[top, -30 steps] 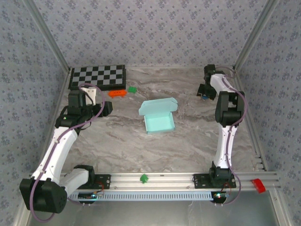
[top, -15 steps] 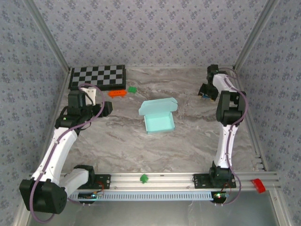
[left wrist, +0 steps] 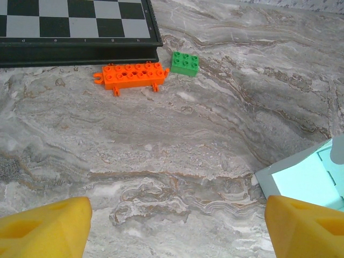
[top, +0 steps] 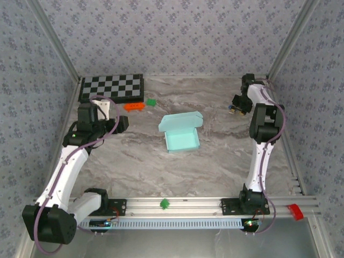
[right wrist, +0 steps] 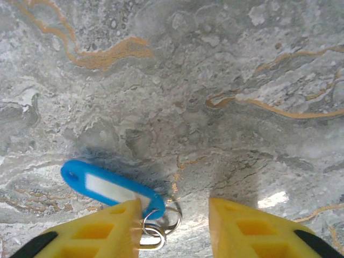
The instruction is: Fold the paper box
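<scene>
The paper box (top: pixel 181 134) is pale mint-blue and lies in the middle of the table with its lid flap raised at the back. One corner of it (left wrist: pixel 303 180) shows at the right of the left wrist view. My left gripper (top: pixel 124 125) hovers to the left of the box, open, with bare marble between its yellow fingers (left wrist: pixel 177 207). My right gripper (top: pixel 235 106) is at the back right, far from the box. It is closing just over the table (right wrist: pixel 174 215), its left finger (right wrist: pixel 102 231) touching a blue key tag (right wrist: pixel 99 183) and its metal rings (right wrist: pixel 161 226).
A black-and-white checkerboard (top: pixel 112 87) lies at the back left, with an orange brick (top: pixel 134 106) and a green brick (top: pixel 151 101) in front of it. Patterned walls close in the back and sides. A small green piece (top: pixel 164 203) sits on the near rail.
The right gripper has shifted a little to the right at the back corner and its jaws have narrowed. The left arm and the box have not moved.
</scene>
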